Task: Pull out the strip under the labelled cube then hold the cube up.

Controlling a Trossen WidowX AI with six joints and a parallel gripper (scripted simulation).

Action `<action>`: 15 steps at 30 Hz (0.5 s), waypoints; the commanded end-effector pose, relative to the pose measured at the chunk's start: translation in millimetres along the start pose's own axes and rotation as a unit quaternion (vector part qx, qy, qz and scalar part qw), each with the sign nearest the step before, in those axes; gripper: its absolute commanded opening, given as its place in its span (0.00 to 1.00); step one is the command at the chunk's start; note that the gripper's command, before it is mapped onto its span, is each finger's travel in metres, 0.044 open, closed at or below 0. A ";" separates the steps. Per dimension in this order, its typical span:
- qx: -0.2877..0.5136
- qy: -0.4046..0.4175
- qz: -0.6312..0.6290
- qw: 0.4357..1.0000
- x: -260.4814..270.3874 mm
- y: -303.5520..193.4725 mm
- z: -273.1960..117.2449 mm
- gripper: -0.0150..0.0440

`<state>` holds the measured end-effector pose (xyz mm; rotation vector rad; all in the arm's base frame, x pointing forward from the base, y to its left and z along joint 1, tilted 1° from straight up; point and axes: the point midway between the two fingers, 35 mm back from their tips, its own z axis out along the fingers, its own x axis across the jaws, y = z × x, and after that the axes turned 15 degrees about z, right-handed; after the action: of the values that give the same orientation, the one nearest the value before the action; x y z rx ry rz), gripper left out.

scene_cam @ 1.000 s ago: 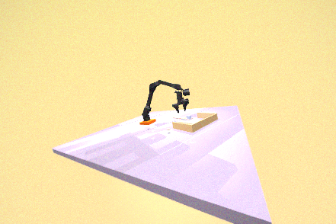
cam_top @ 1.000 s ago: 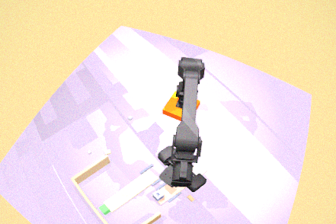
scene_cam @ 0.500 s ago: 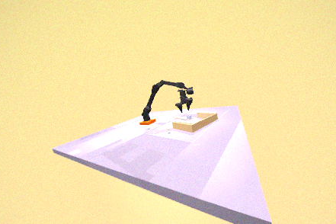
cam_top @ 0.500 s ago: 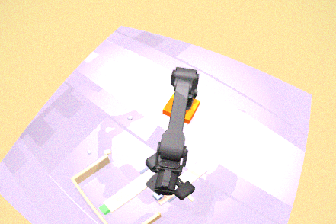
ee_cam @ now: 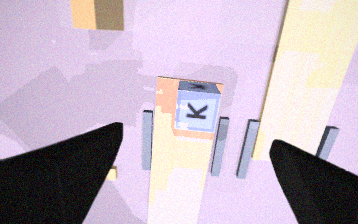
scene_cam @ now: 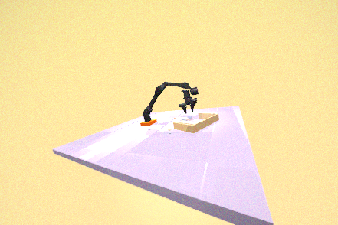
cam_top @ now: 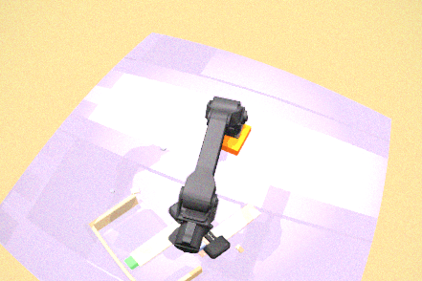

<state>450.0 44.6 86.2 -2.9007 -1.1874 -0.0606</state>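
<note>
- Seen from the wrist, at the far left, one black finger (ee_cam: 95, 155) points in toward the middle.
- Near the top left is the end of a wooden wall (ee_cam: 97, 15) (cam_top: 192, 273), tan on one side and brown on the other.
- Lower down, a little tan block (ee_cam: 113, 173) (cam_top: 239, 248) peeks out beside the tip of that finger.
- Next comes a thin gray bar (ee_cam: 147, 140), lying just beside the long strip.
- The pale strip with an orange patch (ee_cam: 180, 172) (cam_top: 239, 223) lies on the table (scene_cam: 161, 164) (cam_top: 311, 162). It runs down past the bottom edge of the wrist view.
- The blue cube with a black K (ee_cam: 197, 107) (scene_cam: 190, 117) sits on that strip, close to its orange end. This is the cube to lift, and the strip is still under it.
- The jaws (scene_cam: 189, 112) (cam_top: 198, 240) are almost all the way open and hold nothing. They are up above the strip, with one finger out on each side.
- Right of the cube stand two more gray bars, with a gap between them.
- Farther right lies another strip (ee_cam: 305, 75) (cam_top: 158, 248), pale yellow, with a last gray bar (ee_cam: 328, 141) by it.
</note>
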 end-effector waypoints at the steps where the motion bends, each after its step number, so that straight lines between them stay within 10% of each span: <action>1: 0.001 -0.004 -0.004 1.000 0.3 2.8 6.4 0.82; 5: 0.001 -0.004 -0.004 1.000 0.5 3.1 13.0 0.68; 15: 0.001 -0.004 -0.004 1.000 0.8 3.4 29.3 0.68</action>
<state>454.5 44.0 66.7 -2.8993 -1.1917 -0.0619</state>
